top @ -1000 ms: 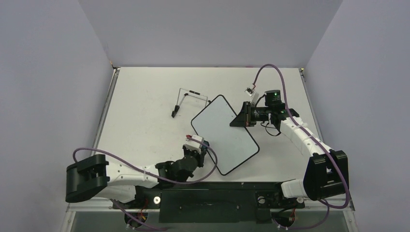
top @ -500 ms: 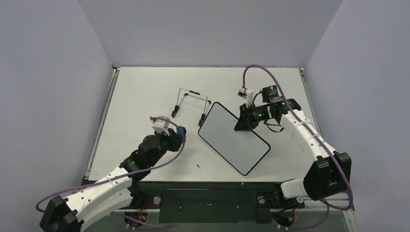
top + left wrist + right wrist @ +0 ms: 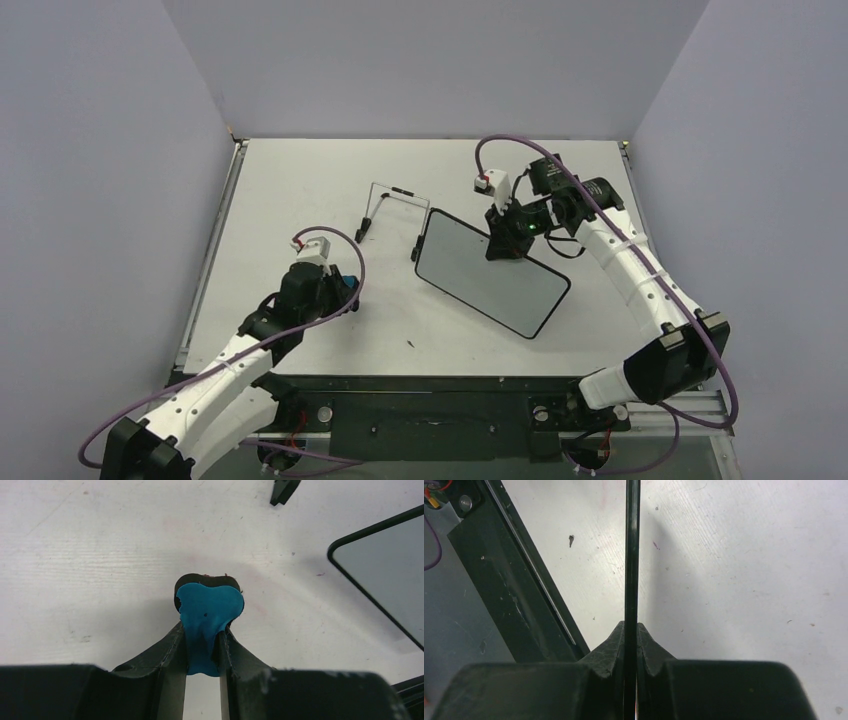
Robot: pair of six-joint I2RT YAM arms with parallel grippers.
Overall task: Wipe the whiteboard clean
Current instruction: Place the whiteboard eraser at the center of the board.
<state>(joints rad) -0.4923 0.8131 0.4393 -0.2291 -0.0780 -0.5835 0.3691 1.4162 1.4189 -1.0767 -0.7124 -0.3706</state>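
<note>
My right pincer (image 3: pixel 631 630) clamped tight on far edge of whiteboard (image 3: pixel 490 272). Board mid-table, left corner just beside wire stand (image 3: pixel 392 203). My left pincer (image 3: pixel 206 637) pinches blue eraser (image 3: pixel 210 607) over table (image 3: pixel 290 190), apart from board.

- The left arm (image 3: pixel 215 378) runs out to the left from its base, then forward and to the right, elbow bent, with its wrist angled down toward the surface (image 3: pixel 300 190).
- The left gripper (image 3: pixel 204 630) has both fingers closed on a blue eraser (image 3: pixel 210 605), which sticks out past the tips.
- The right arm (image 3: pixel 632 272) stretches far forward, then turns inward at the wrist.
- The right gripper (image 3: pixel 630 626) pinches the thin edge of the whiteboard (image 3: pixel 632 555) between its fingers. That edge seems raised, though the top view leaves this unsure.
</note>
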